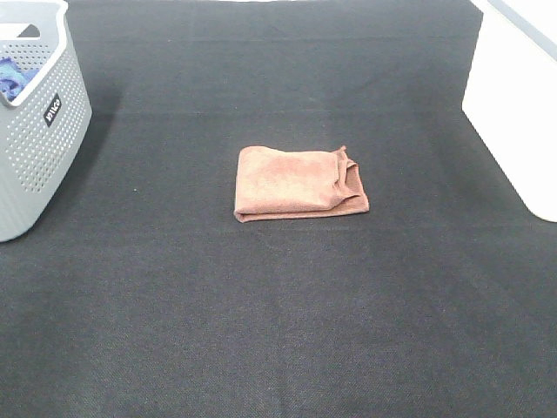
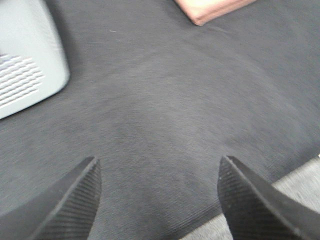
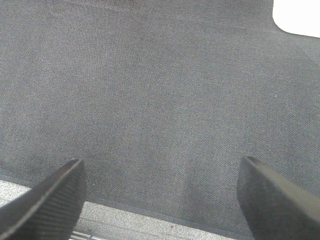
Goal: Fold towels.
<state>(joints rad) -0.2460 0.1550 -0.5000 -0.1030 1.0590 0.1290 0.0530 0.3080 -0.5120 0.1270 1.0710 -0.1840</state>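
The terracotta towel (image 1: 300,182) lies folded at mid-mat, well clear of the grey basket (image 1: 39,131) at ten o'clock; the left gripper (image 2: 159,175) and right gripper (image 3: 162,175) hang empty, jaws spread, likely because folding looks finished

Terracotta towel (image 1: 296,182) folded into flat rectangle, lying mid-mat, right edge layers uneven

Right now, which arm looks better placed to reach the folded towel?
Left, probably. The left claw stands open with a towel corner in its view. The right claw, also open, sees only bare mat and a white bin.
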